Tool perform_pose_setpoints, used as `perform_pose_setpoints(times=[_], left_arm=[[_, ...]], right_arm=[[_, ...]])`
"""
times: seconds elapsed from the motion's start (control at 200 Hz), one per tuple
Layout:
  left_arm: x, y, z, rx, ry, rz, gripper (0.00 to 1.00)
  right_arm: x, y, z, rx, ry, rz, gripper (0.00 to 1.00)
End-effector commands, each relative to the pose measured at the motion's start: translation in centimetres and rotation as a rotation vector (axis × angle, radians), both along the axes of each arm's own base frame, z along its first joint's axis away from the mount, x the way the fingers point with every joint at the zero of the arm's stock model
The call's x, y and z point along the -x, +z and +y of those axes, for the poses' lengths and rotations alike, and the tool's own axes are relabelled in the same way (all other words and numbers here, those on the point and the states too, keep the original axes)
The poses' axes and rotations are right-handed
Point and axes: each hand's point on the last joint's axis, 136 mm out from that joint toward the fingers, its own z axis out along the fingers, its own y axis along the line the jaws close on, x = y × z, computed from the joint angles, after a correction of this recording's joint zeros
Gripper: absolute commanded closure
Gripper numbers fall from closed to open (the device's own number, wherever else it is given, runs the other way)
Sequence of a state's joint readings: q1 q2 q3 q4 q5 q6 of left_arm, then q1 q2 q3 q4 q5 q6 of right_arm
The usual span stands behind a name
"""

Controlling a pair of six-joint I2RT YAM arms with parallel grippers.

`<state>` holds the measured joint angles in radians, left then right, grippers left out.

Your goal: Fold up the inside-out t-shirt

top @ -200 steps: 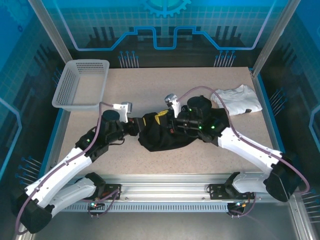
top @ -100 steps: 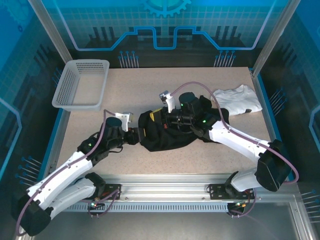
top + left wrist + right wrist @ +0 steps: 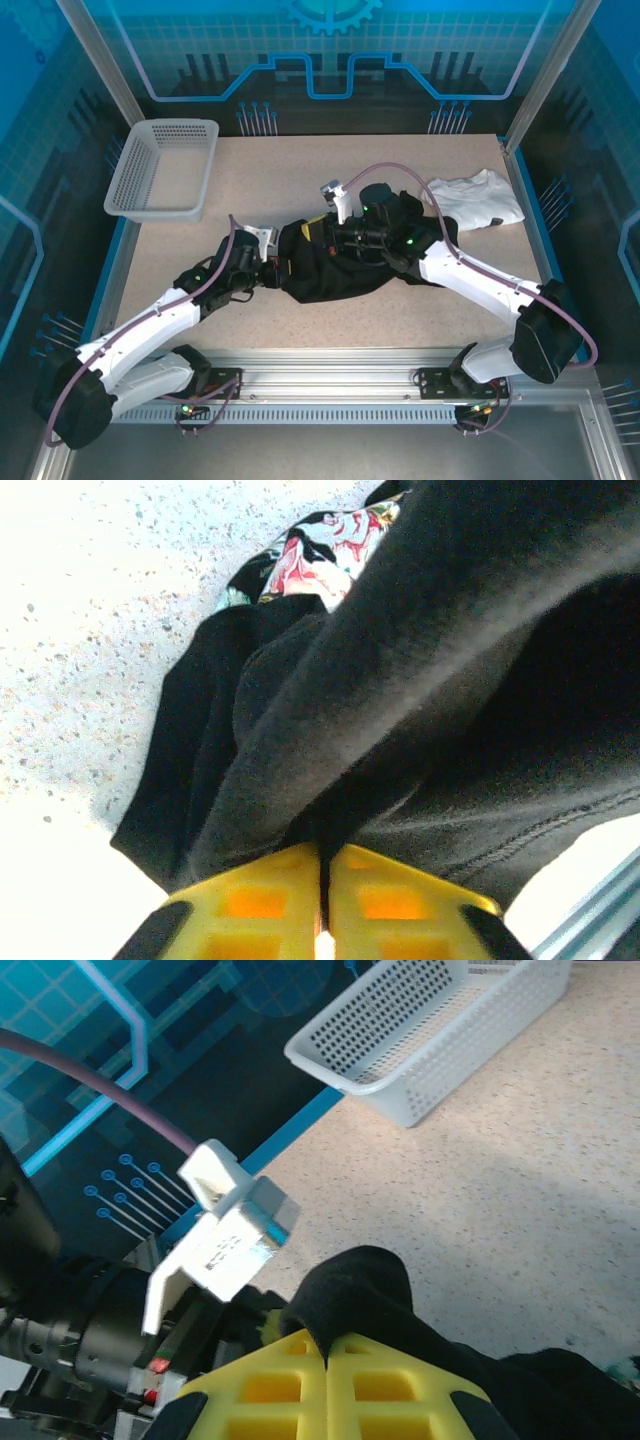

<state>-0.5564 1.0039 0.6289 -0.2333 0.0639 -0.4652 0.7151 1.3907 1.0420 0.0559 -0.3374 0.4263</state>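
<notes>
t-shirt (image 3: 335, 272) lies bunched at middle of table (image 3: 400, 160), no fold made. your left gripper (image 3: 320, 878) pinches its left edge, right gripper (image 3: 326, 1345) pinches upper fold. spreading and folding all left.

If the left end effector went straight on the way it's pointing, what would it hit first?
The large black cloth t-shirt: the left end effector is shut on a fold of it, and bunched black cloth lies straight ahead. Beyond that heap the right arm may sit in line, but depth is unclear.
</notes>
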Motion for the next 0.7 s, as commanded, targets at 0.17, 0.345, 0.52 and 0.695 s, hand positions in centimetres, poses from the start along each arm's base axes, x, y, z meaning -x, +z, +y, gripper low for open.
perform_pose_setpoints(times=[0.17, 0.345, 0.52, 0.695], left_arm=[[4.0, 11.1, -1.7, 0.264, -0.197, -0.346, 1.0], [7.5, 7.8, -3.3, 0.166, -0.307, -0.324, 1.0], [9.7, 2.4, -5.4, 0.118, -0.383, -0.158, 1.0], [12.4, -1.1, -9.9, 0.085, -0.562, -0.063, 0.98]], right_arm=[[-0.4, 3.1, -7.8, 0.294, -0.211, -0.211, 1.0], [2.6, -1.4, -13.0, 0.469, -0.286, -0.109, 1.0], [5.5, -8.0, -17.6, 0.614, -0.403, 0.093, 0.96], [7.6, -13.3, -23.3, 0.752, -0.633, 0.239, 0.81]])
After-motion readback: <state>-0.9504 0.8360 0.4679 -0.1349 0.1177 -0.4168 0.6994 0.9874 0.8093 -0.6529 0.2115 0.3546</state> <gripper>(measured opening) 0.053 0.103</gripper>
